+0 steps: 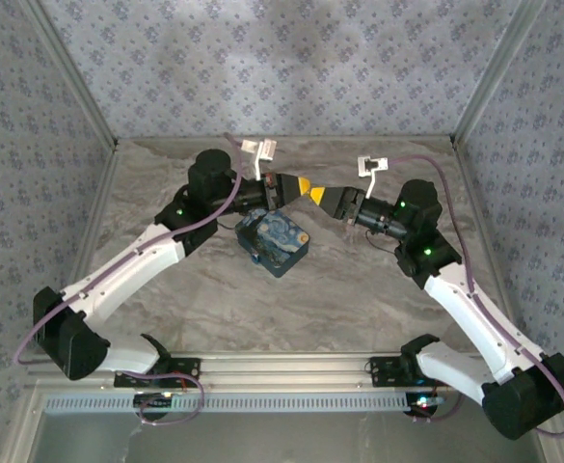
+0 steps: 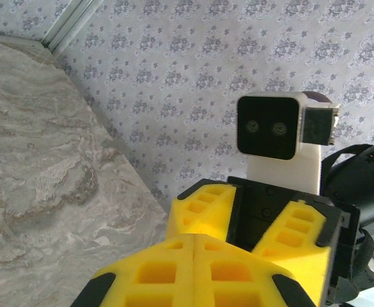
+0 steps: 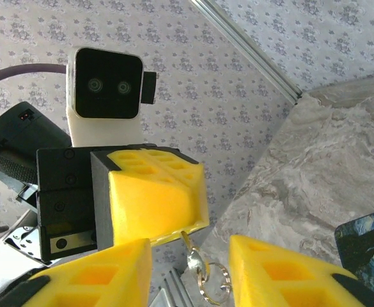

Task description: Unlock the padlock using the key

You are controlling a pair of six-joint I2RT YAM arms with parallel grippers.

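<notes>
The padlock [image 1: 274, 243] hangs on a blue box with a starry-night print, which lies flat on the marble table [image 1: 359, 299] below both grippers; its corner shows in the right wrist view [image 3: 367, 247]. My left gripper [image 1: 304, 186] [image 2: 194, 238] is shut, and a small key [image 3: 190, 243] sticks out from its yellow fingertips [image 3: 155, 198], with a key ring [image 3: 213, 281] dangling below. My right gripper [image 1: 326, 197] [image 3: 190, 248] faces it tip to tip and is open, its yellow fingers [image 3: 97, 275] on either side of the hanging key without touching it.
Patterned walls [image 1: 282, 68] with metal corner posts [image 1: 69, 77] enclose the table on three sides. Both arms reach toward the back middle, held above the table. The right arm's white wrist camera [image 2: 268, 125] sits close in front of the left gripper.
</notes>
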